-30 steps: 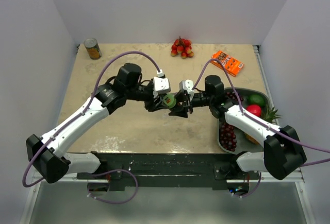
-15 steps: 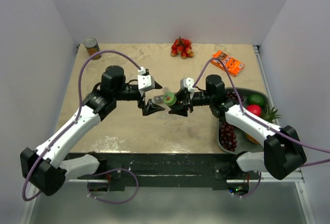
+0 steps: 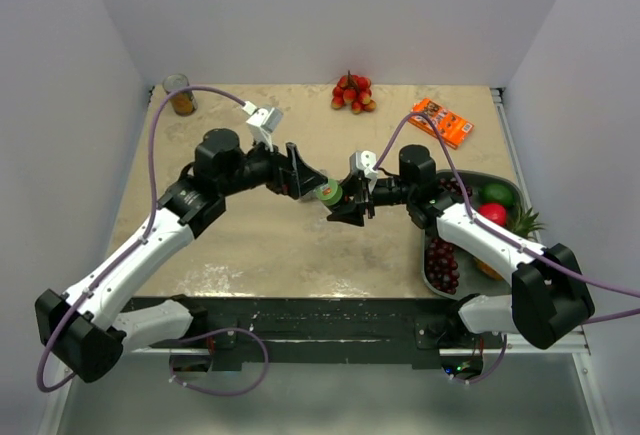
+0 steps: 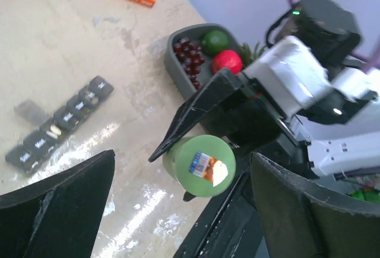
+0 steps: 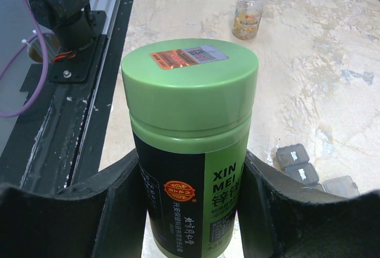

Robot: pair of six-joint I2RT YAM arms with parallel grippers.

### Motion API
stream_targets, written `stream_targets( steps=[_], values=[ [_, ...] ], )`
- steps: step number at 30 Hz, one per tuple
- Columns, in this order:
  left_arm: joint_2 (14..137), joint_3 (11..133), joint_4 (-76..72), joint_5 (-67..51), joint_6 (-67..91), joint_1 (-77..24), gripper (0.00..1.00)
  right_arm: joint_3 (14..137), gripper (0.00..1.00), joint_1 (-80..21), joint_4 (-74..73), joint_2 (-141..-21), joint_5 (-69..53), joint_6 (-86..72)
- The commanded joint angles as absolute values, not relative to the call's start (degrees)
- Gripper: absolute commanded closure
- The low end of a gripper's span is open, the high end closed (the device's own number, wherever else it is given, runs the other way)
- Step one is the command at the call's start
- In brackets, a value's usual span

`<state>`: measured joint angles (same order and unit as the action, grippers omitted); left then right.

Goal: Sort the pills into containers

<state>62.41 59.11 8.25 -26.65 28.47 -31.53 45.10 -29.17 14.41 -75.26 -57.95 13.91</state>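
At the near right of the table (image 3: 250, 245), a dark tray (image 3: 432, 267) of grapes and other fruit is seen. Over mid-table, a green bottle (image 5: 190, 127) with a green cap is clamped about its body by the right gripper (image 5: 189, 156), a finger pressed to either side. It is faced by the left gripper (image 4: 182, 153), whose fingers are spread wide with nothing between them. The containers (image 4: 59, 124), a dark-grey strip of lidded compartments, are laid flat on the tabletop below the bottle, apart from it. Along the far edge an amber jar (image 3: 180, 95), a red fruit cluster (image 3: 352, 93) and an orange packet (image 3: 440, 122) are set.
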Motion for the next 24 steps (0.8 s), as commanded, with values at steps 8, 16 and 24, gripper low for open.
stream_targets(
  steps=[8,16,24],
  values=[
    [67.9,67.8,17.7,-9.8,34.8,-42.2,0.00,47.6,1.00,-29.0,16.8,-73.8,-57.4,13.4],
    [70.6,70.3,21.8,-7.7,31.4,-44.3,0.17,47.6,1.00,-29.1,16.8,-74.1,-57.4,13.5],
    [72.9,73.5,26.6,-6.7,26.2,-45.6,0.48,47.6,1.00,-29.1,16.8,-74.2,-57.3,13.4]
  ],
)
